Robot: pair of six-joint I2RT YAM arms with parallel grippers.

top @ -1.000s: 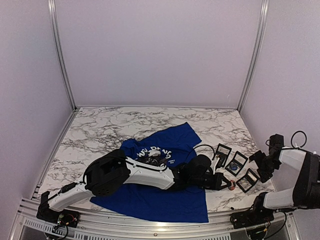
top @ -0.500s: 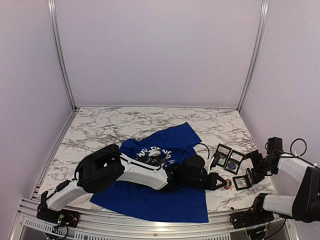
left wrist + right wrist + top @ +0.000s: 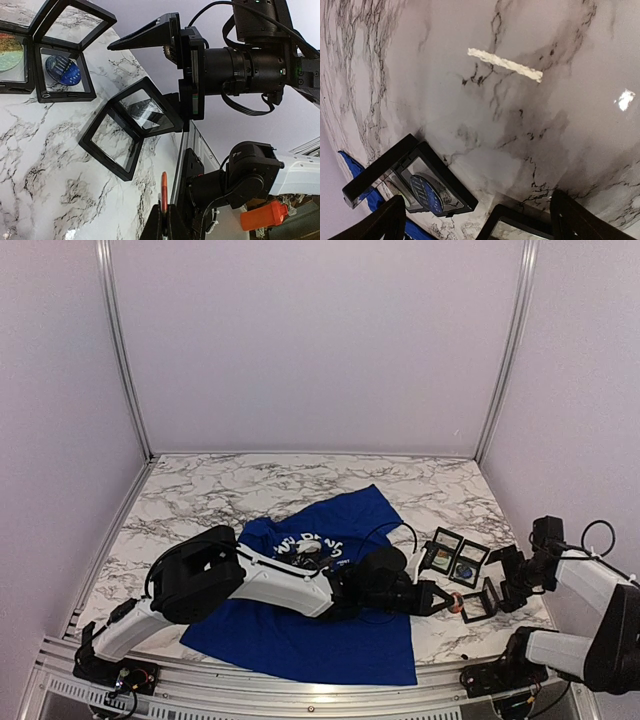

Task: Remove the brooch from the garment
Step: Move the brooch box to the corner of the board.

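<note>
While the left gripper (image 3: 446,600) pinches the small orange brooch (image 3: 163,190) over the marble table's (image 3: 200,502) near right, the garment (image 3: 300,642) lies crumpled near centre beneath that arm. The right gripper (image 3: 477,202) gapes, empty, just right of an open black case (image 3: 482,602).

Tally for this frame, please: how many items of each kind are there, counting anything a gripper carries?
T-shirt: 1
Open black display cases: 3 (empty case, blue brooch's case, greenish brooch's case)
Brooches: 3 (orange-red brooch, blue brooch, greenish brooch)
Total: 7
</note>
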